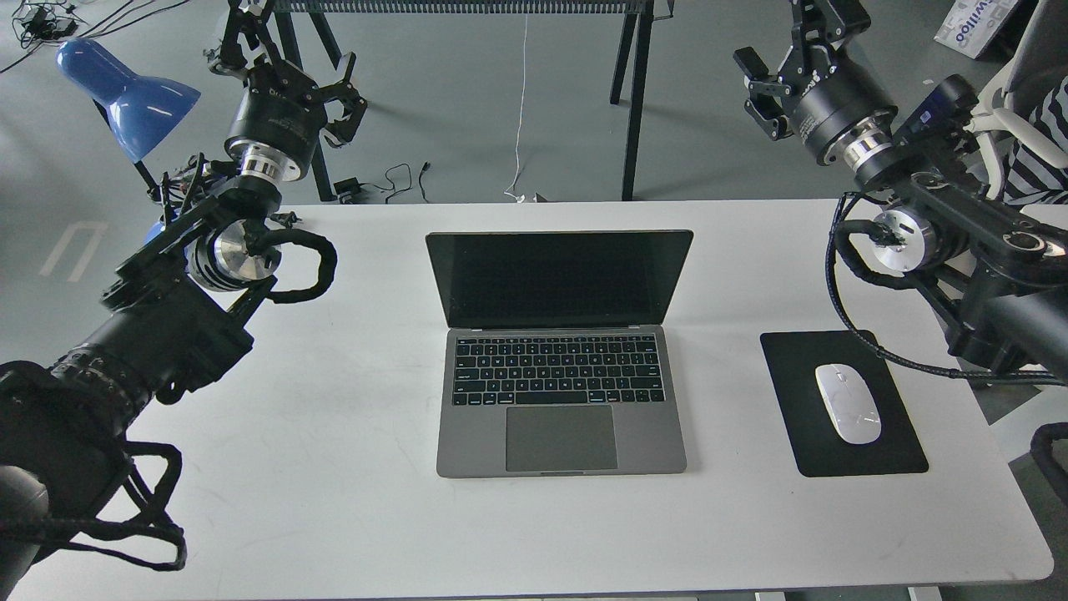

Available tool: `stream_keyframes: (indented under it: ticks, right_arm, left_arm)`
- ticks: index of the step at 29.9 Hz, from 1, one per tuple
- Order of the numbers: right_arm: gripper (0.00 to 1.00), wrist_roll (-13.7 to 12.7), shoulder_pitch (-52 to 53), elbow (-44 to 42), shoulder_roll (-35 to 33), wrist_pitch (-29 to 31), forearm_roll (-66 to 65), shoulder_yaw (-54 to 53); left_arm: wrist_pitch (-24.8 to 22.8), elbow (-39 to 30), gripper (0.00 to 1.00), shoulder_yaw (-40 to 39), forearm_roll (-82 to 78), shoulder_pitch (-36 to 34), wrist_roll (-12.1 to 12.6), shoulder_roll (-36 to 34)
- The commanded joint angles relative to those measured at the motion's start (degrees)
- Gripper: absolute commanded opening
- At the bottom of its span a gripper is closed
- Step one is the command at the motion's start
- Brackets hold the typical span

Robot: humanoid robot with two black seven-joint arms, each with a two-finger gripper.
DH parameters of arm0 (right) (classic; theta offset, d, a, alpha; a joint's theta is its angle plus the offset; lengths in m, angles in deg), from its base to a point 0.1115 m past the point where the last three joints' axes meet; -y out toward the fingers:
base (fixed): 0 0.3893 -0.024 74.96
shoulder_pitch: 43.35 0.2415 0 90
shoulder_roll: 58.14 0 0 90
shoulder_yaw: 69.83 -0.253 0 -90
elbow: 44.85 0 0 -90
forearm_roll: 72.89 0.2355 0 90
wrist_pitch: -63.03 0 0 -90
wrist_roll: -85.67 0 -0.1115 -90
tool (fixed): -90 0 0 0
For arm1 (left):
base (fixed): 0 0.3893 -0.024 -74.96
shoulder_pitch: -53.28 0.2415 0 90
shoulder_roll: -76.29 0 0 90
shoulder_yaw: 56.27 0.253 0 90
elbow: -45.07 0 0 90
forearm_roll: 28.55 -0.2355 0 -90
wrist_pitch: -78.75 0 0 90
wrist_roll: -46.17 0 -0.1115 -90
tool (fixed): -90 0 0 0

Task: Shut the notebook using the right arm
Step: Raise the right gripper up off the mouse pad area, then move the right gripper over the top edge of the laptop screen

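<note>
The notebook (561,392) lies open in the middle of the white table (334,467), its black screen (559,277) tilted back and dark, with the keyboard and trackpad facing me. My right arm (934,225) comes in from the right, raised over the table's far right corner. Its right gripper (793,42) is held high above the floor behind the table, well right of and behind the notebook's lid. The fingers are spread and hold nothing. My left gripper (292,71) is raised at the far left near the blue lamp, also spread and empty.
A black mouse pad (868,451) with a white mouse (847,403) lies to the right of the notebook. A blue lamp (125,96) stands at the far left corner. Black table legs (634,100) and cables sit on the floor behind.
</note>
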Motion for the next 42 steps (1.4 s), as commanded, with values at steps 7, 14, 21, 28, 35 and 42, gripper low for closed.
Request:
stream_keyframes:
  ticks: [7, 14, 21, 28, 35, 42]
  right_arm:
    - [0.99, 0.0, 0.0, -0.1, 0.1, 0.0, -0.1, 0.1]
    - [0.99, -0.1, 0.2, -0.2, 0.8, 0.1, -0.1, 1.3]
    - [0.99, -2.0, 0.3, -2.5, 5.5, -0.1, -0.4, 3.6]
    - [0.99, -2.1, 0.4, -5.1, 9.1, -0.1, -0.3, 5.0]
    - [0.99, -2.1, -0.2, -5.0, 9.3, -0.1, -0.3, 5.1]
    - [0.99, -2.1, -1.5, -4.4, 9.8, -0.2, -0.1, 5.1]
  left_arm:
    - [0.1, 0.0, 1.00, 0.0, -0.2, -0.1, 0.0, 0.2]
    - [0.1, 0.0, 1.00, 0.0, -0.2, -0.1, 0.0, 0.1]
    - [0.1, 0.0, 1.00, 0.0, -0.1, -0.1, 0.0, 0.0]
    - [0.0, 0.0, 1.00, 0.0, -0.1, -0.1, 0.0, 0.0]
    - [0.1, 0.0, 1.00, 0.0, -0.1, 0.0, 0.0, 0.0]
    - [0.0, 0.0, 1.00, 0.0, -0.1, -0.1, 0.0, 0.0]
